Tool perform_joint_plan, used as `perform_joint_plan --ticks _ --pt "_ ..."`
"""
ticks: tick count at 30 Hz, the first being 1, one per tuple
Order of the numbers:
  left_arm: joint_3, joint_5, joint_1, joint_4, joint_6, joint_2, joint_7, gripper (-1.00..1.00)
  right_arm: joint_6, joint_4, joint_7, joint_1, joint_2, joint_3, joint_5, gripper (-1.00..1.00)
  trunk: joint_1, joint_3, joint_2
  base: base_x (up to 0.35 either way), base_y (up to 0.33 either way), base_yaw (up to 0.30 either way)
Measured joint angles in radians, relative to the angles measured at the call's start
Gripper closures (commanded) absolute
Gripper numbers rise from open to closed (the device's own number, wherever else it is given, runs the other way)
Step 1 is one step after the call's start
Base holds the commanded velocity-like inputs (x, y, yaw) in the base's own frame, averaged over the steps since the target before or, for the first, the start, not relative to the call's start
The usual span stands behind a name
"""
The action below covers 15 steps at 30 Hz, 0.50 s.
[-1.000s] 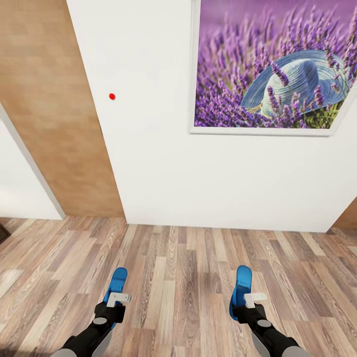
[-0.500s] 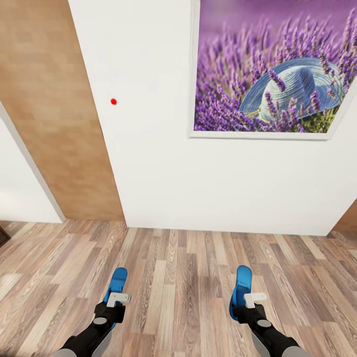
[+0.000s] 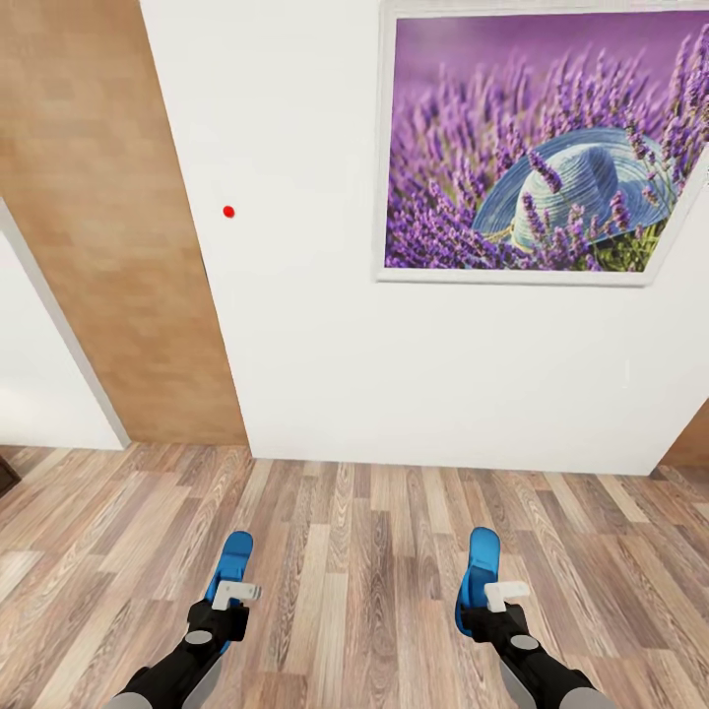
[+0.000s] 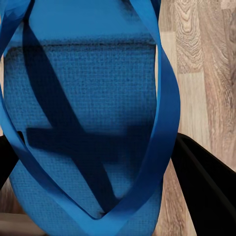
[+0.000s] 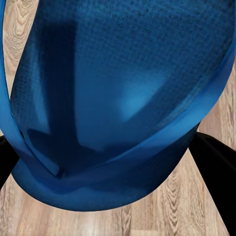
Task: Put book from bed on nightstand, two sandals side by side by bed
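Note:
I hold one bright blue sandal in each hand, low over the wood-plank floor. The left sandal [image 3: 233, 559] points forward out of my left gripper [image 3: 223, 612], which is shut on it. The right sandal [image 3: 482, 563] sticks out of my right gripper [image 3: 489, 616], shut on it too. Up close, the left sandal [image 4: 88, 108] with its straps sits between dark fingers [image 4: 206, 189]. The right sandal [image 5: 123, 98] bulges between black fingers [image 5: 216, 164]. The book, the bed and the nightstand are out of view.
A white wall [image 3: 325, 374] stands straight ahead, close by. On it hang a framed lavender picture [image 3: 542, 148] and a small red dot [image 3: 228, 211]. A light wooden door [image 3: 108, 246] lies to the left. Plank floor [image 3: 364, 551] stretches between me and the wall.
The wall, picture and red dot have slid slightly down in the head view, so the camera has shifted. Both arms and the sandals keep their places.

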Motion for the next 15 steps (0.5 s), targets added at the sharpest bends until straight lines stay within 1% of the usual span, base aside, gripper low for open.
perform_joint_plan --ticks 15 --pt "0.000 -0.001 0.000 0.000 0.000 0.000 0.000 1.00 0.000 0.000 0.000 0.000 0.001 0.000 0.000 1.00 0.000 0.024 0.000 0.000 0.000 0.000"
